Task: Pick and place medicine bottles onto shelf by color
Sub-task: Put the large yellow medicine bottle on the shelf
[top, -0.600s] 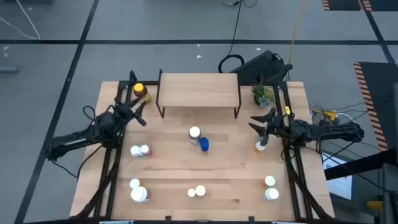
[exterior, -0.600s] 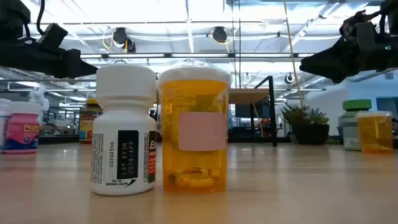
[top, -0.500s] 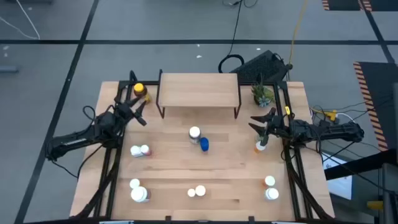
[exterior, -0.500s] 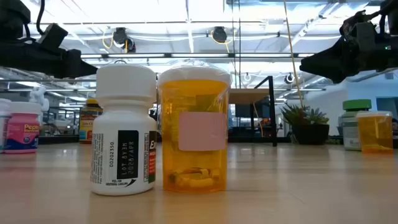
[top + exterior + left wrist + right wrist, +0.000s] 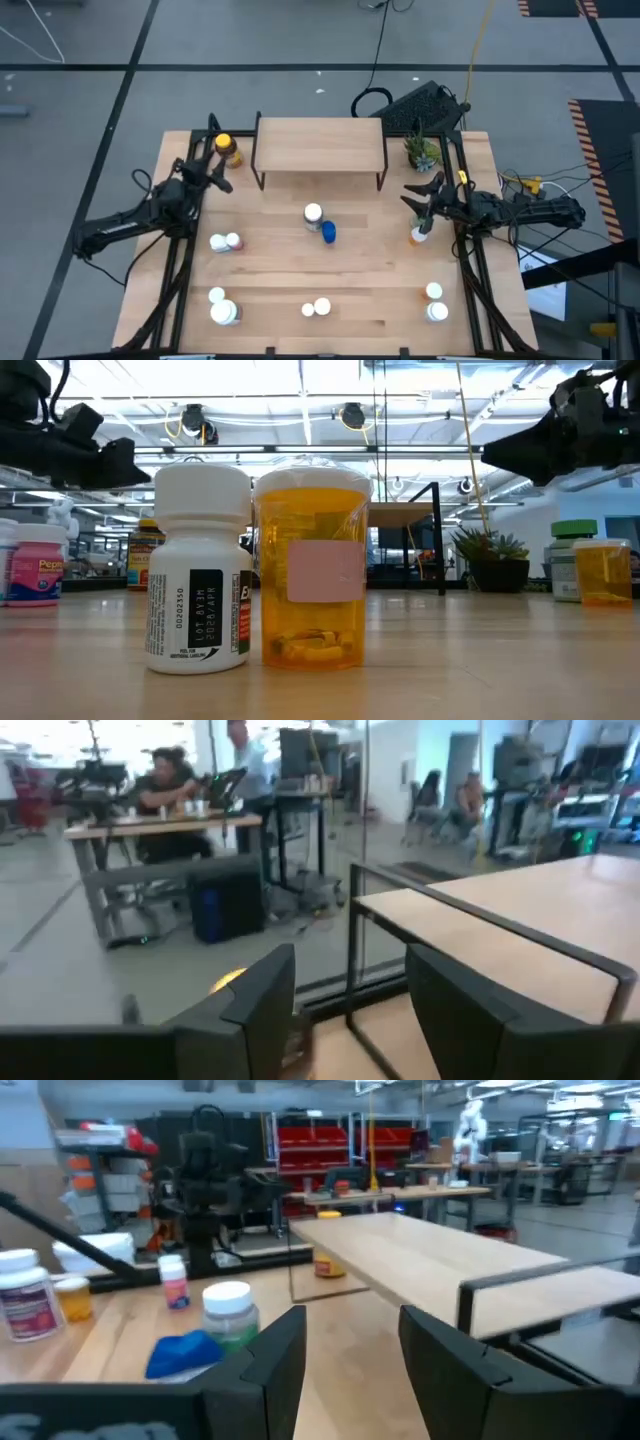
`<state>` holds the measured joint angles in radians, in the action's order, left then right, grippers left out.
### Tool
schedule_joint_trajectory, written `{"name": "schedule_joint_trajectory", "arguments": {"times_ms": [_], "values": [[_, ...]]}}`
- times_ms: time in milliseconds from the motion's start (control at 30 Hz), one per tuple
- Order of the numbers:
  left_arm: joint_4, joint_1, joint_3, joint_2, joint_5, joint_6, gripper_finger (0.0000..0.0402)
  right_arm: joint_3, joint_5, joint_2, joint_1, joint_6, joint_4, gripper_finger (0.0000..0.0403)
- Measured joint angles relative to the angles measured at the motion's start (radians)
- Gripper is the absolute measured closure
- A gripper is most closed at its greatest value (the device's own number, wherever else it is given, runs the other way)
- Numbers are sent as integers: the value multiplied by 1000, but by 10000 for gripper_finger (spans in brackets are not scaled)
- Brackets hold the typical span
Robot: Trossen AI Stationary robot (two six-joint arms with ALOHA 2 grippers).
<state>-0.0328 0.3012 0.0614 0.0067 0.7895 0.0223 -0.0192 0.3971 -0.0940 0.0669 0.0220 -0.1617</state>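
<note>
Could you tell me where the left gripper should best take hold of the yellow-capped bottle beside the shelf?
Probably around its body below the yellow cap. The yellow-capped bottle stands upright off the shelf's left end, so the open left gripper could come level from the table's front, its fingers straddling the cylinder.

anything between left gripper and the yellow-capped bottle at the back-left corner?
No. In the high view the left gripper hangs open just short of the yellow-capped bottle, with only bare tabletop between them.

On the white bottle (image 5: 202,570) we read "00202350" and "LOT BY3M" printed sideways, and "Pepto" on the pink bottle (image 5: 36,564).
</note>
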Motion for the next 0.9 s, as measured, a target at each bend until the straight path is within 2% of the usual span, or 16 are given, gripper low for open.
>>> {"name": "schedule_joint_trajectory", "arguments": {"times_ms": [133,267,400,500,600,700,833,900], "values": [[-173,25,138,29,1,-44,200,-7,-10,-1,0,30,1,245],[-283,63,294,128,1,-72,178,-7,-38,-13,1,70,-3,245],[-365,108,420,308,-33,-114,143,-7,-101,-51,0,115,-50,230],[-422,159,511,471,-100,-136,115,-7,-122,-103,0,135,-130,196],[-509,230,611,632,-143,-137,95,-7,-101,-162,-1,170,-224,156],[-601,325,706,771,-231,-134,84,-7,-86,-217,-1,207,-318,131],[-668,480,804,924,-442,-141,86,-16,-88,-296,-1,213,-463,122],[-690,554,840,988,-525,-132,90,-39,-90,-343,-1,212,-462,122]]}}
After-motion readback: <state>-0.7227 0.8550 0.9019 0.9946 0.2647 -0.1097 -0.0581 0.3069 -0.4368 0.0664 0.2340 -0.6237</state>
